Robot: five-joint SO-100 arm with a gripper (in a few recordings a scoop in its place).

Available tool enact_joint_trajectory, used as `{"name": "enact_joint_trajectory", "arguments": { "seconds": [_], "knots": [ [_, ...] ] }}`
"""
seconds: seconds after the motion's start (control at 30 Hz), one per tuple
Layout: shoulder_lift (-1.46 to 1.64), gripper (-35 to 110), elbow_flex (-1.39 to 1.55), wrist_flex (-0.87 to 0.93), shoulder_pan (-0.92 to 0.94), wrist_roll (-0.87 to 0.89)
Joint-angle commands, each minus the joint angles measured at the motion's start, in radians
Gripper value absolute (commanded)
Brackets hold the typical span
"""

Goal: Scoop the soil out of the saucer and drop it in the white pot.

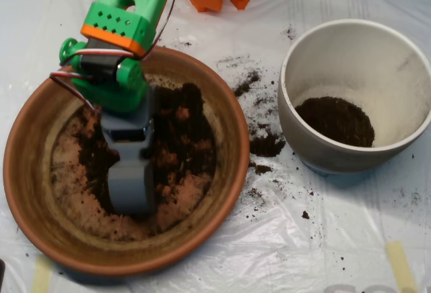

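- The task looks to be partly done: a dark patch of soil already lies on the bottom of the white pot, which stands at the right, well apart from the arm.
- Much is left, as I judge it. A larger mass of soil is in the terracotta saucer at the left, spread over its middle, with bare orange floor showing at the lower and left parts.
- Some loose soil is spilled on the white plastic sheet between the saucer and the pot; this part has missed the pot.
- The grey scoop is down inside the saucer, with its tip on or in the soil near the middle-lower floor.
- The long axis of the scoop runs almost straight up and down in the picture. Its working end points to the lower edge, and the green arm comes from the top.
- Whether the two shells of the scoop are apart or closed, I cannot tell from above.
- So I judge that the present step is one more scooping pass.
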Motion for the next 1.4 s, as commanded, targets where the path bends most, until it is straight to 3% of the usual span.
{"name": "enact_joint_trajectory", "arguments": {
  "seconds": [0.0,0.2,0.37,0.63,1.1,1.37],
  "knots": [
    [-0.049,51,-0.143,0.041,0.037,0.000],
    [-0.146,44,-0.319,0.140,0.035,0.006],
    [-0.127,41,-0.284,0.146,0.026,-0.003],
    [0.097,37,0.098,-0.066,-0.006,-0.051],
    [0.325,26,0.376,-0.253,-0.006,-0.060],
    [0.356,6,0.410,-0.285,0.017,-0.043]
  ]
}}
